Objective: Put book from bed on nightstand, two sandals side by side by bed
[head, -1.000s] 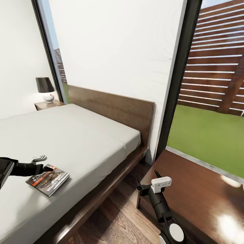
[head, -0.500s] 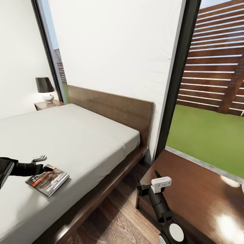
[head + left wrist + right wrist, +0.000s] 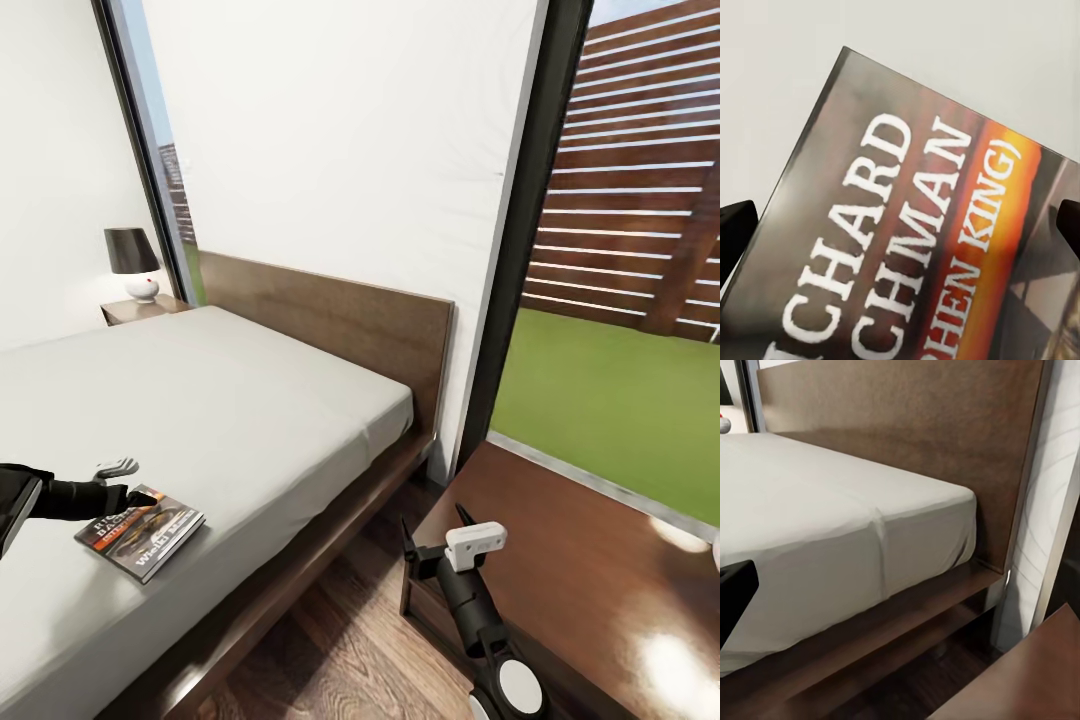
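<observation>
The small dark paperback book with an orange band [image 3: 141, 530] is seen lying flat on the grey-mattressed dark wooden bed [image 3: 230, 420], directly beneath the spread left pincer [image 3: 135, 483]; the right pincer's [image 3: 432, 535] state cannot be told.

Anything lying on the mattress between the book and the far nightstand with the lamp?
Head view: nothing. Between the book and the far nightstand under the lamp runs only bare grey mattress. The left gripper sits at the book's far end.
</observation>
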